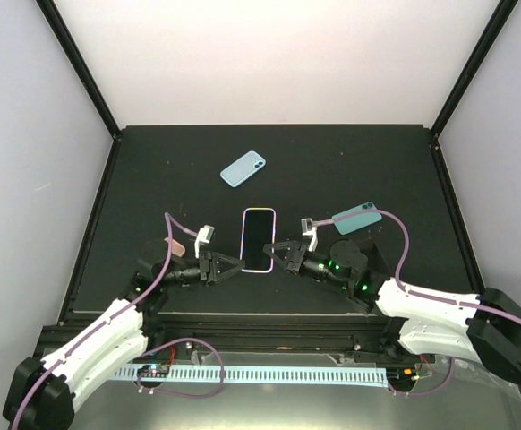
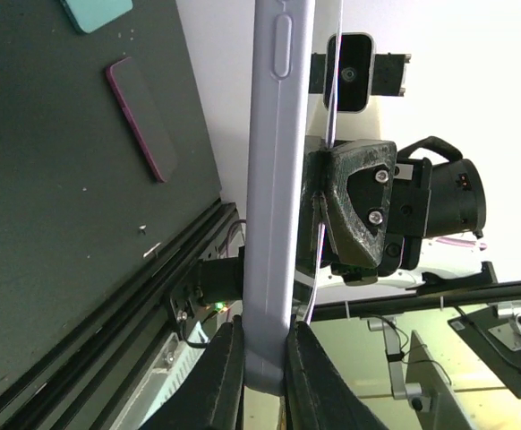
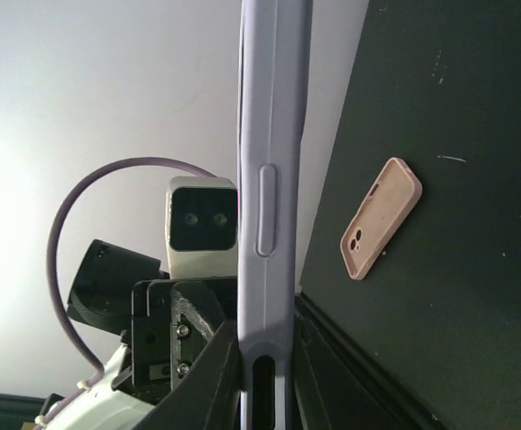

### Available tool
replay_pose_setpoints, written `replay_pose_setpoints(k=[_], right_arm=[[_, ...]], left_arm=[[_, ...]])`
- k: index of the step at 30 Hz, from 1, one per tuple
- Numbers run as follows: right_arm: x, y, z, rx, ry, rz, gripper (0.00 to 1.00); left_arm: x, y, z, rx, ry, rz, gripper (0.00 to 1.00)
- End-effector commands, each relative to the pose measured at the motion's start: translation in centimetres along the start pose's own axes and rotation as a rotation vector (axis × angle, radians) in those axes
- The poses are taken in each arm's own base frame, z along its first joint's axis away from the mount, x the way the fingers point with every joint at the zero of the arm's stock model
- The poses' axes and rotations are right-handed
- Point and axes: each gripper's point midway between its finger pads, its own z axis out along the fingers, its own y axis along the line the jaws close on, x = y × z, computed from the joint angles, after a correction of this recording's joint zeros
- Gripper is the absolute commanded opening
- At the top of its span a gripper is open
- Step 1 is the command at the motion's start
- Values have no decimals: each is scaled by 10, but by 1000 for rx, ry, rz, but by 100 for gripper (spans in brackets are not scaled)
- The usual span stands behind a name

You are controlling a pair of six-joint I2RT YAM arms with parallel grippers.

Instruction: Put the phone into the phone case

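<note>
We see the phone (image 1: 258, 235) mid-table between the two arms, black screen up toward the overhead camera, with a lavender rim all round it. The lavender case (image 2: 274, 179) is edge-on in both wrist views, side-button bump visible. We can't tell whether the phone is fully seated in it.

The left gripper (image 1: 234, 266) is clamped on the lavender case at its near-left corner, and its fingers (image 2: 220, 381) sit tight against both faces. The right gripper (image 1: 278, 253) is clamped on the near right edge, its fingers (image 3: 214, 385) pressed to the case the same way. The two grippers face each other across it.

On the black mat (image 1: 153, 179):
- light blue case (image 1: 243, 168), farther back
- teal case (image 1: 354, 218), just beside the right wrist
- pink case (image 3: 381, 218), by the left arm
- dark slab with a magenta rim (image 2: 142, 118), seen in the left wrist view only
</note>
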Motion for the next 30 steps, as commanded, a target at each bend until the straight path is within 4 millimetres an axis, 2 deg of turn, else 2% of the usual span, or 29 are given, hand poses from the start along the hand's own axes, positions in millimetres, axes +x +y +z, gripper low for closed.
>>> replay_pose_setpoints(k=[1,6,9,16,19,27,30], right_arm=[[-4,29,5,-82,6,-54,15],[0,27,6,-78,27,-61,18],[-1,29,5,-80,22,-66,25],[-13,35,4,-65,-1,-100,35],[-23,37,1,-60,-28,-108,36],[-49,39,-1,-35,-84,-131,37],[-54,37,-2,-28,-100,-133,32]], left_arm=[[-10,-13,2,-20,-21,52,1],[-12,-13,1,-26,-26,62,1],[-11,-17,1,-8,-28,83,2],[-1,-42,-3,83,19,167,1],[5,-49,-5,107,47,192,2],[12,-51,-6,120,80,204,1],[13,-50,-6,116,87,203,1]])
